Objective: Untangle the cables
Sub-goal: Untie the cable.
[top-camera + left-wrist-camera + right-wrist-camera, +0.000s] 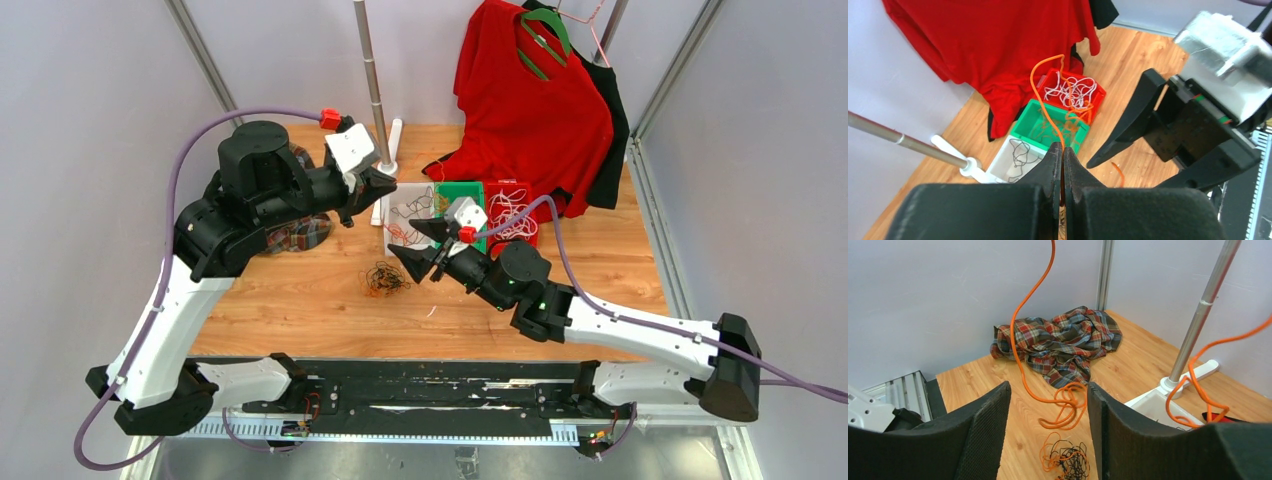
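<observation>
— Over the bins at the far side of the table [300, 310], what has the left gripper [1063, 159] got?

— Its fingers are pressed together on an orange cable [1047, 95] (the left wrist view shows this best). The cable rises from between the tips, arches up in front of the red shirt [998, 45] and drops back towards the green bin [1034, 120].

— And the right gripper [1048, 387]?

— Spread wide, with nothing held. In its own wrist view an orange strand [1020, 340] comes down from the top edge and ends in a few loops, seen in the gap between the two fingers. Whether it touches either finger I cannot tell.

— Where are the other cables?

— A small tangle [385, 278] of orange and black wire lies on the bare wood, near the right gripper and on the near side of the bins. White cables [1070, 92] sit in the red bin [1100, 95], and a thin dark cable [1020, 150] lies in the white bin [998, 167]. Orange curls hang over the green bin's rim.

— Anything else around?

— A plaid cloth [1063, 340] lies crumpled on the left side of the table, well apart from the tangle. A metal pole [372, 80] stands on a white foot just beside the white bin.
</observation>
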Robot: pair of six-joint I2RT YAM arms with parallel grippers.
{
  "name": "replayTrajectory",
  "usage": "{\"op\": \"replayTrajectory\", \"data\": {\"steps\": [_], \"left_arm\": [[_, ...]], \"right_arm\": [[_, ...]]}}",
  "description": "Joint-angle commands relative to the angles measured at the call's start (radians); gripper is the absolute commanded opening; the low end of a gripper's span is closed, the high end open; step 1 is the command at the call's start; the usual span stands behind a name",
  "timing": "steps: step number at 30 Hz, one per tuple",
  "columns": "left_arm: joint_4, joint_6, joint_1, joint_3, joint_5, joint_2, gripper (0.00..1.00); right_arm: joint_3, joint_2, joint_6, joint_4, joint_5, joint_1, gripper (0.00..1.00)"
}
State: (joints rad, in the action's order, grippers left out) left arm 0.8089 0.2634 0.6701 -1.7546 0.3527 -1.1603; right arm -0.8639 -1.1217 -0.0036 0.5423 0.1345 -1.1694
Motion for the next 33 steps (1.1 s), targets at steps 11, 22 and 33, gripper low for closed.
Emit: {"op": "replayTrajectory", "data": {"steps": [11, 22, 33], "left_arm": [[-0.001, -0.023, 0.005, -0.078, 0.136, -0.011, 0.00], [-0.085, -0.016, 0.005, -0.127, 0.065, -0.061, 0.00], [-0.170, -0.016, 0.006, -0.148, 0.037, -0.184, 0.00]], "right_arm": [[0.008, -0.121, 0.073, 0.122, -0.011, 0.034, 0.31], [0.269, -0.143, 0.196, 0.198, 0.039, 0.081, 0.29], [0.526, 0.053, 0.263, 0.150, 0.253, 0.086, 0.56]]}}
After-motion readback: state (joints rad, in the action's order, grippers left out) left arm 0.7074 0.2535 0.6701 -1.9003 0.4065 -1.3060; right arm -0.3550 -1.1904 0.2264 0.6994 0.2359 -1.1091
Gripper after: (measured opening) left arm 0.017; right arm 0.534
